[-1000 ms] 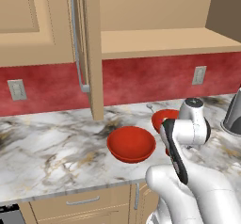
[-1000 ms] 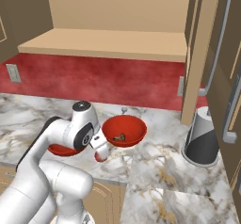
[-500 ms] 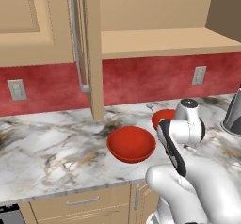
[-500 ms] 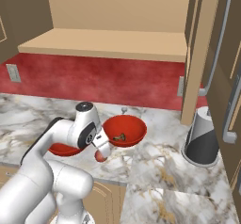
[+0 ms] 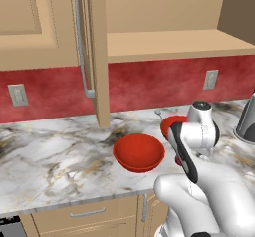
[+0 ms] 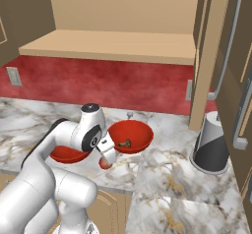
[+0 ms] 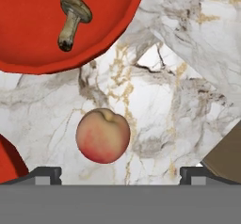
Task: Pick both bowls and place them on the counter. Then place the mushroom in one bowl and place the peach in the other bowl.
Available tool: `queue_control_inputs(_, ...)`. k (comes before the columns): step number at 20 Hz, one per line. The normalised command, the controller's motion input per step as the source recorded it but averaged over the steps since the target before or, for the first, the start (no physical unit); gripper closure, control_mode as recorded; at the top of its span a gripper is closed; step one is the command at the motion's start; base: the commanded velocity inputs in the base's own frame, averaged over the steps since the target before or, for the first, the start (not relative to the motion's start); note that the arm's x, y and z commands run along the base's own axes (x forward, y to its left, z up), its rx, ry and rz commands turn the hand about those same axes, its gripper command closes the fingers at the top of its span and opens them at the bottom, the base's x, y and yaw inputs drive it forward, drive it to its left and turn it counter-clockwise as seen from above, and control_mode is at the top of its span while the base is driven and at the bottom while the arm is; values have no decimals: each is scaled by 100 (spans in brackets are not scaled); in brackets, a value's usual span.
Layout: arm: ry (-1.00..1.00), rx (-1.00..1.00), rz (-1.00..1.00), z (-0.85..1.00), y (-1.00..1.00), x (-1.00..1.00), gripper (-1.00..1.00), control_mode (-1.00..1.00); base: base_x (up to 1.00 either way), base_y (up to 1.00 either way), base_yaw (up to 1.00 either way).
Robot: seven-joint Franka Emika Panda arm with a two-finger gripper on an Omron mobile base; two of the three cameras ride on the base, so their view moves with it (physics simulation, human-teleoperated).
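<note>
Gripper (image 7: 120, 173): jaws apart, holding nothing, above peach (image 7: 103, 135).
Peach: on counter (image 7: 188, 77), near bowls.
Mushroom (image 7: 72, 20): lying in right bowl (image 7: 28, 39).
Left bowl (image 5: 139, 152): empty.

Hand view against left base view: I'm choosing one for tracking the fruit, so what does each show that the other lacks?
The hand view gives the mushroom lying in a red bowl, and the whole peach on the marble between the open gripper tips. The left base view gives the empty second bowl, the cabinet door, the shelf and the outlets. Both share the marble counter and red bowls.
</note>
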Motion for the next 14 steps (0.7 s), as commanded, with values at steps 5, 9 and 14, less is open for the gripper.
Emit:
queue_control_inputs(5,2,0,1,-16,8,-17,-100,-100,0,0,0)
queue_control_inputs(9,1,0,4,-19,4,0,-100,-100,0,0,0)
queue_control_inputs(14,0,0,5,-19,1,1,-100,-100,0,0,0)
